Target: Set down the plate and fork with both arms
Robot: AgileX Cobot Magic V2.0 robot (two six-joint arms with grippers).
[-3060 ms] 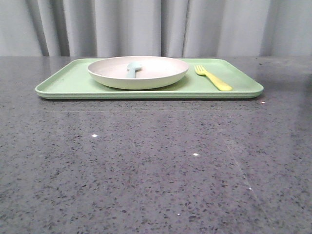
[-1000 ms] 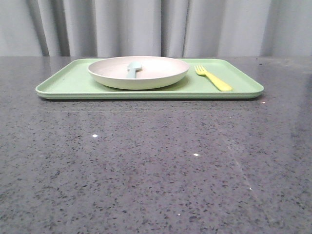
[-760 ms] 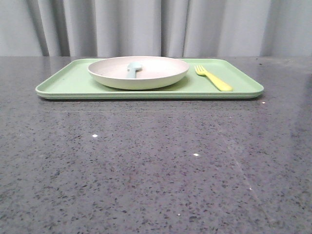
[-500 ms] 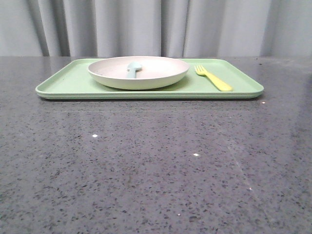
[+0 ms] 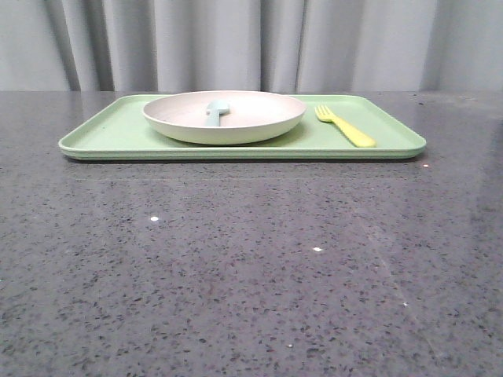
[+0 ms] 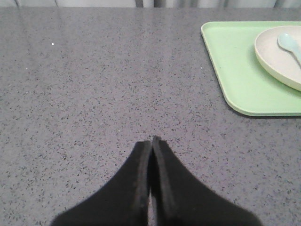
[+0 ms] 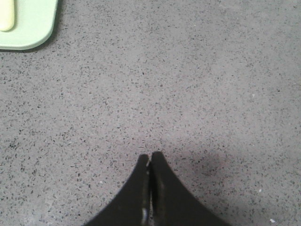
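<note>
The cream plate [image 5: 236, 126] sits on the light-green tray [image 5: 102, 137] at the far side of the table, with a pale blue spoon [image 5: 215, 111] lying in it. The yellow fork [image 5: 346, 126] lies on the tray just right of the plate. In the left wrist view my left gripper [image 6: 152, 139] is shut and empty over bare table, with the tray [image 6: 235, 70], the plate [image 6: 277, 56] and the spoon [image 6: 288, 43] off to one side. My right gripper [image 7: 150, 154] is shut and empty over bare table; the tray's corner [image 7: 33, 23] and the fork's handle end [image 7: 6, 14] show at the frame's edge. Neither gripper shows in the front view.
The table is dark grey speckled stone [image 5: 251, 267]. A grey curtain [image 5: 251, 43] hangs behind its far edge.
</note>
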